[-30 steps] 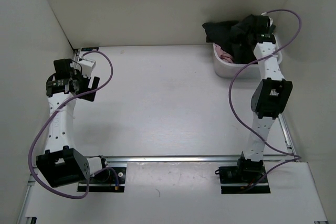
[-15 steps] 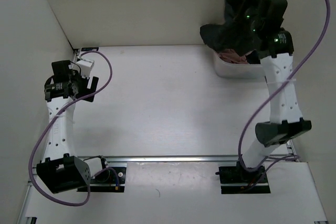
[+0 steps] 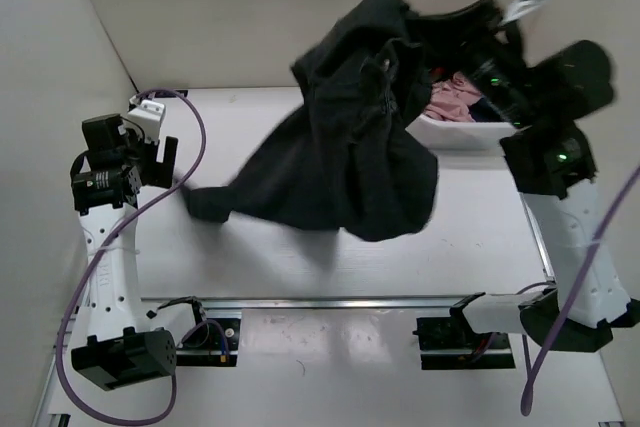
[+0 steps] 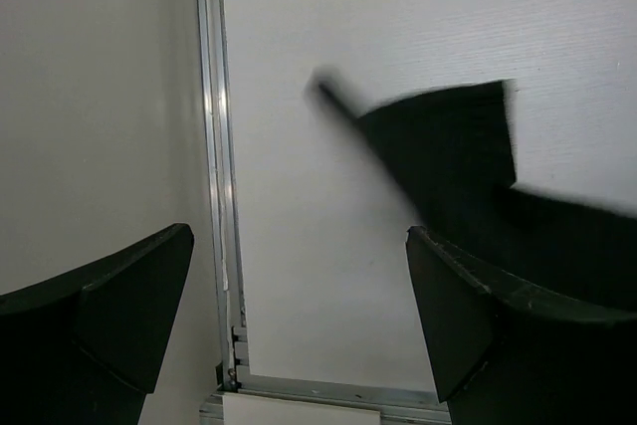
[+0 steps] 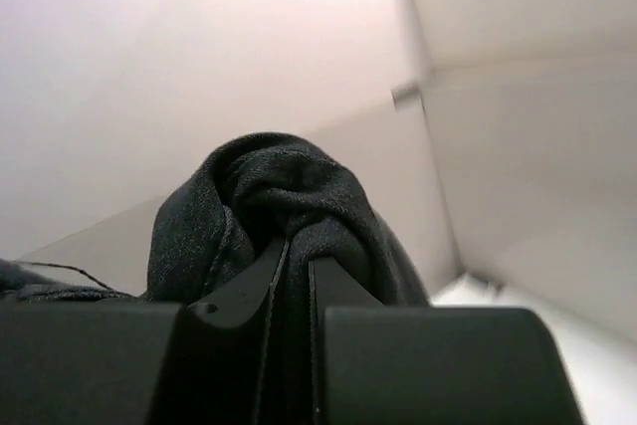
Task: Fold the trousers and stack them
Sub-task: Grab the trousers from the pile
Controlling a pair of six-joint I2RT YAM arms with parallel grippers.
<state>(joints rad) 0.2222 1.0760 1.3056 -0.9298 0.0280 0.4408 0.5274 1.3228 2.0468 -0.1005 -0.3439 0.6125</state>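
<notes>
The black trousers (image 3: 350,157) hang in the air from my right gripper (image 3: 490,32), which is raised high at the back right and shut on a bunched fold of the fabric (image 5: 284,206). The cloth drapes down to the left, and one dark leg end (image 3: 205,202) reaches the table near the left arm. That leg end shows blurred in the left wrist view (image 4: 448,146). My left gripper (image 3: 160,162) is open and empty at the far left, close to that leg end, its jaws wide apart over the bare table.
A white bin (image 3: 470,132) stands at the back right with a pink garment (image 3: 455,102) in it. White walls close in the table at left, back and right. A metal rail (image 4: 214,146) runs along the left table edge.
My right arm has lifted the trousers out of the bin and swung them up and to the left, so they now unfurl over the table. The left arm has shifted slightly left.
</notes>
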